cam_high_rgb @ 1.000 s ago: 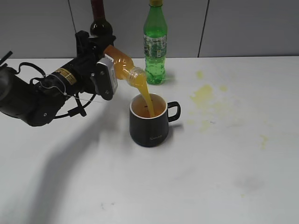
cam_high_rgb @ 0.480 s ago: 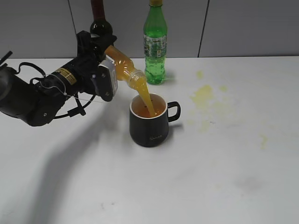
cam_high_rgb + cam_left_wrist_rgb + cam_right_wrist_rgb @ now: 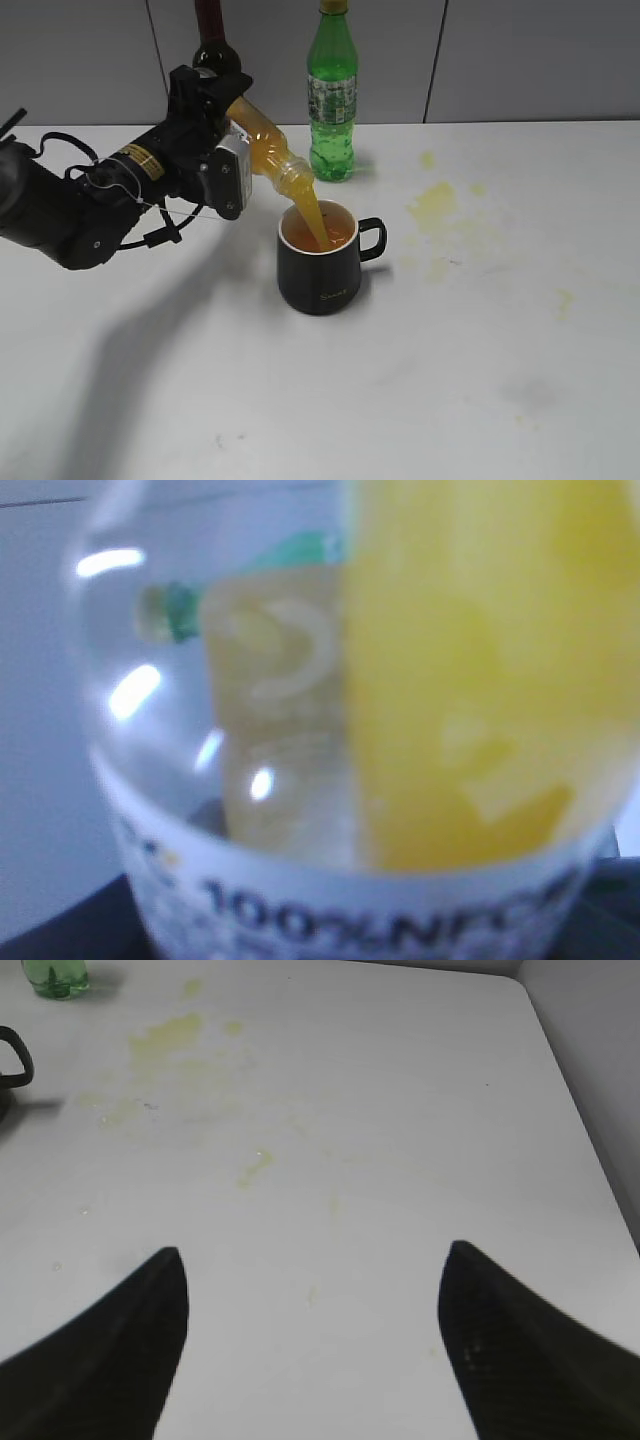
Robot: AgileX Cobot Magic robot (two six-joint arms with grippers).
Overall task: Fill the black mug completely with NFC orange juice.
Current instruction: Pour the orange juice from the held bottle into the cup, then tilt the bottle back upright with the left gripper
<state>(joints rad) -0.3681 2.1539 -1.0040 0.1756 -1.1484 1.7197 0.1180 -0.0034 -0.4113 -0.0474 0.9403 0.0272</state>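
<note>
The black mug [image 3: 322,270] stands mid-table, handle to the right, white inside, with orange juice near its rim. My left gripper [image 3: 232,160] is shut on the NFC orange juice bottle [image 3: 262,142], tilted mouth-down over the mug. A stream of juice [image 3: 312,215] falls into the mug. The left wrist view is filled by the clear bottle [image 3: 350,730], partly full of juice, with its white label at the bottom. My right gripper [image 3: 312,1260] is open and empty over the bare table; the mug's handle [image 3: 15,1058] shows at that view's left edge.
A green soda bottle [image 3: 332,95] stands behind the mug, also in the right wrist view [image 3: 55,977]. A dark wine bottle [image 3: 213,40] stands behind my left gripper. Yellow juice stains [image 3: 436,205] mark the table right of the mug.
The bottle has tipped slightly steeper and the gripper has turned a little. The juice level in the mug has risen.
</note>
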